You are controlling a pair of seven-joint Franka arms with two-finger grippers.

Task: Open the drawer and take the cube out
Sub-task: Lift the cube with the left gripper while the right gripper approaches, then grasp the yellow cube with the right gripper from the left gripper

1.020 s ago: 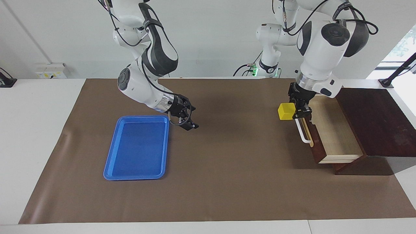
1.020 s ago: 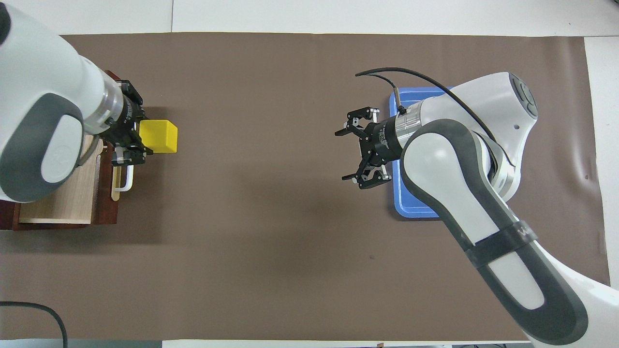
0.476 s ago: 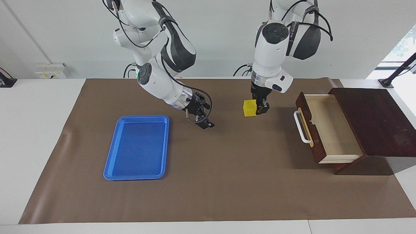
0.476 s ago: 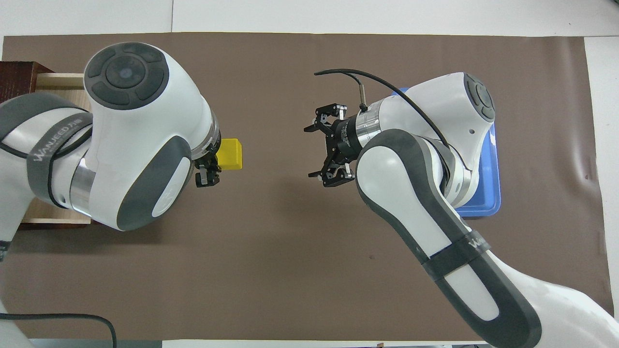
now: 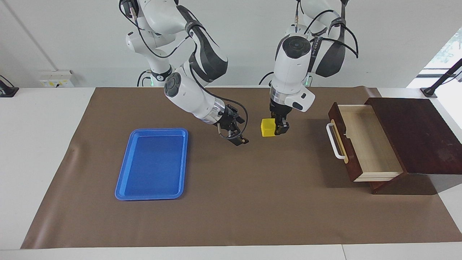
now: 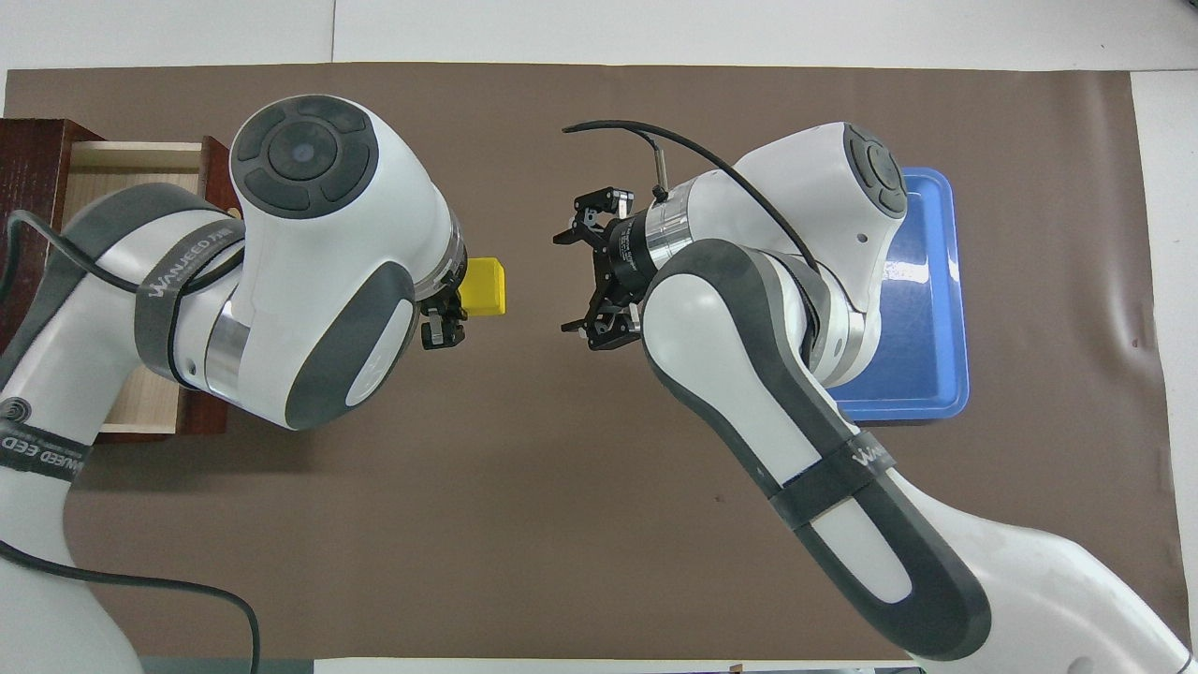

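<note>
The dark brown drawer [image 5: 364, 144] stands pulled out of its wooden box at the left arm's end of the table, its pale interior empty; it shows partly in the overhead view [image 6: 122, 168]. My left gripper [image 5: 276, 127] is shut on the yellow cube [image 5: 267, 128] and holds it in the air over the brown mat near the table's middle; the cube also shows in the overhead view [image 6: 487, 286]. My right gripper [image 5: 236, 135] is open and empty, up over the mat, pointing at the cube with a gap between them. It shows open in the overhead view [image 6: 580, 281].
A flat blue tray [image 5: 153, 164] lies empty on the brown mat [image 5: 252, 202] toward the right arm's end. The drawer's white bar handle [image 5: 334, 141] faces the table's middle.
My left gripper has carried the cube from beside the drawer toward the table's middle. My right gripper has moved from the tray's edge toward the cube, still open.
</note>
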